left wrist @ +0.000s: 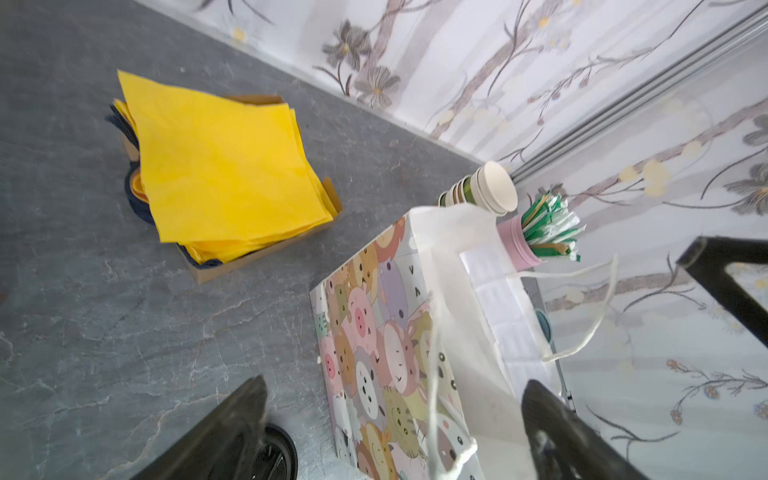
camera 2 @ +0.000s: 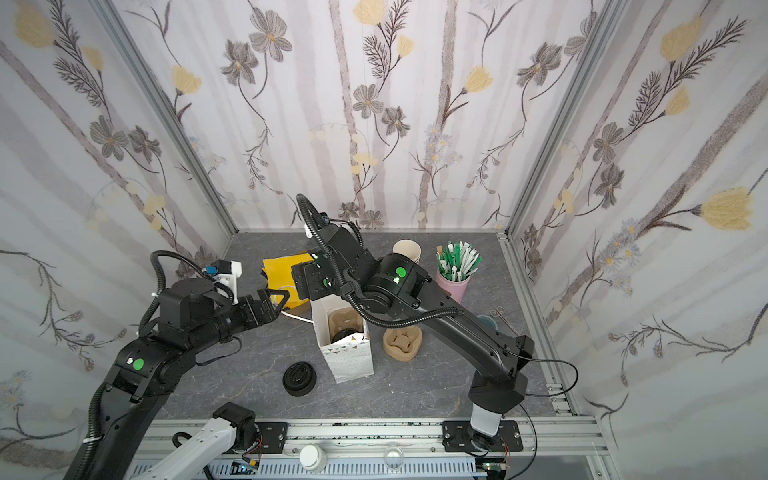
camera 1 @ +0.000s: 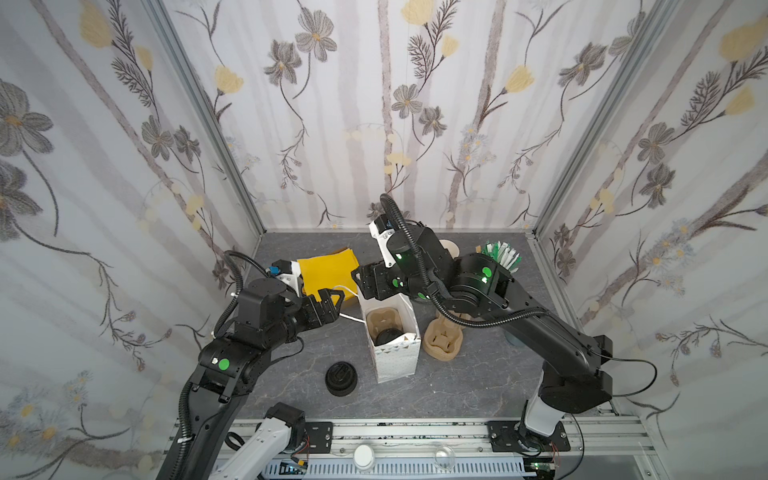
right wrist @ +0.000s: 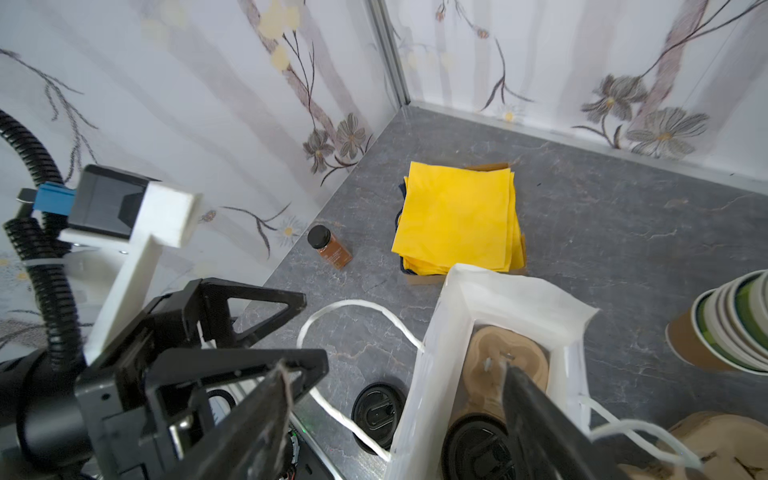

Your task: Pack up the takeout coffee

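The takeout coffee (camera 1: 388,336) is already inside the paper bag (camera 1: 395,365), which stands upright about mid-surface on the grey table (camera 1: 457,390). Only its black sip lid shows. The cup sits in the near pocket of a pulp carrier (camera 1: 384,318) down in the bag, and the far pocket is empty.

The left gripper (camera 1: 334,305) is beside the bag, towards the left edge of the surface. Its jaws are spread wide and clamp nothing (a loose bag handle dangles between them in the left wrist view).

The right gripper (right wrist: 395,372) hangs over the bag's far rim. Its jaws are well apart. One finger is over the carrier and the other is outside the bag wall. It grips nothing that I can see.

Handling, as a judgement:
- The paper cup is light, and I cannot tell whether it is filled.
- The thin wall will dent under a hard squeeze.
- The plastic lid is slick and could pop off if the cup is lifted by it.
- The best hold is the cup body just below the lid rim, with a gentle close and the cup kept upright.
- Seated this deep, the body is hidden, so moving the bag or the carrier is probably safer than pulling on the lid.

Other things on the table:
- A stack of spare lids (camera 1: 340,379) lies near the front edge.
- Yellow napkins (camera 1: 328,268) are at the back left.
- A spare carrier (camera 1: 442,338) is just right of the bag.
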Robot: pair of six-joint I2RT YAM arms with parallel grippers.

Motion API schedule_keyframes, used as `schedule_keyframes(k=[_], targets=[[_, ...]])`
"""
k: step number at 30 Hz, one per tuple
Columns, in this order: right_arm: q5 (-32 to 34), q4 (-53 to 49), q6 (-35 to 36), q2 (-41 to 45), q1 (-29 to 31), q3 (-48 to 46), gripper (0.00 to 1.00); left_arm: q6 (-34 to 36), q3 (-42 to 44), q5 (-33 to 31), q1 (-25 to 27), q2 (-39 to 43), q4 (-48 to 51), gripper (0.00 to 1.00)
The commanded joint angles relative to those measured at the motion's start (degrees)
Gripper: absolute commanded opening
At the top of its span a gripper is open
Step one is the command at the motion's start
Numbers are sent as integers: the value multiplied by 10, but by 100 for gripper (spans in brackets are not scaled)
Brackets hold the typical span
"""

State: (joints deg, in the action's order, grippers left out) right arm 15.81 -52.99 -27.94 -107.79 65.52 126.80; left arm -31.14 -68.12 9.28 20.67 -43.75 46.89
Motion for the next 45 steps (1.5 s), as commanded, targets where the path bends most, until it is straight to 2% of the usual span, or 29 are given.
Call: schedule_keyframes(k=[1, 3, 5, 7, 9, 12, 14, 18, 22, 27, 32, 37, 41, 45], targets=[[108, 35, 38, 40, 1, -24, 78, -18, -29, -113, 0, 11, -34, 100], [182, 28, 22, 75, 0, -62, 76, -38, -33, -186, 0, 18, -50, 100], [244, 1, -33, 113, -11, -107, 77, -58, -22, -252, -1, 27, -75, 100], [256, -40, -113, 144, -41, -146, 76, -77, 2, -295, 0, 34, -112, 100], [233, -77, -187, 178, -81, -188, 74, -90, 33, -313, -1, 37, -163, 100], [155, -108, -265, 216, -154, -273, 68, -101, 68, -308, 0, 25, -229, 100], [116, -108, -289, 237, -196, -321, 65, -100, 78, -297, 0, 7, -264, 100], [88, -110, -312, 265, -248, -389, 64, -92, 72, -290, 0, -32, -302, 100], [54, -92, -278, 270, -326, -420, 63, -77, 58, -291, -1, -71, -326, 100], [5, -48, -179, 238, -401, -390, 62, -72, 36, -287, -1, -109, -351, 100], [-27, -48, -71, 159, -451, -316, 59, -68, 20, -287, -1, -136, -369, 100], [-9, -96, -9, 64, -478, -210, 51, -66, 3, -272, -1, -167, -385, 100], [2, -106, 4, 37, -509, -171, 51, -55, -9, -238, -1, -191, -397, 100], [0, -98, -23, 53, -564, -192, 52, -39, -21, -217, -1, -209, -409, 100]])
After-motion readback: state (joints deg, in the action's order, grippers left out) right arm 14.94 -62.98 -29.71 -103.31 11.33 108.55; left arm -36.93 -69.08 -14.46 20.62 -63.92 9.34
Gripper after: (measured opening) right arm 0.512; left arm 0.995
